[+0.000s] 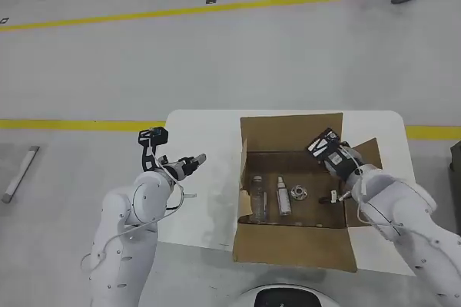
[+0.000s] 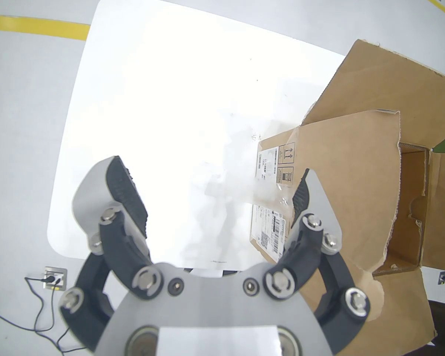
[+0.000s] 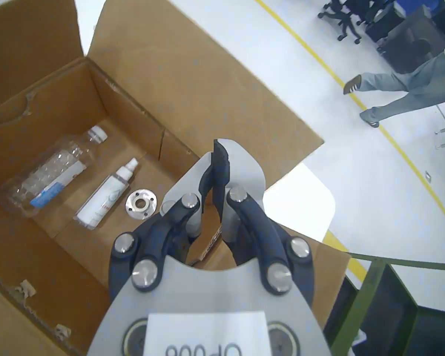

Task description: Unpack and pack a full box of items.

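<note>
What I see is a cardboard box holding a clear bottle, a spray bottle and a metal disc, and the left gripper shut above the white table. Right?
Not quite. The left gripper is open, not shut: the left wrist view shows its fingers spread wide above the white table. The cardboard box does hold the clear bottle, spray bottle and metal disc.

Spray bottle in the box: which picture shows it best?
The right wrist view: the white spray bottle lies close and unblocked on the floor of the cardboard box, between a clear plastic bottle and a metal flange. The top view shows it small from above. The left wrist view faces the box's outer wall.
</note>
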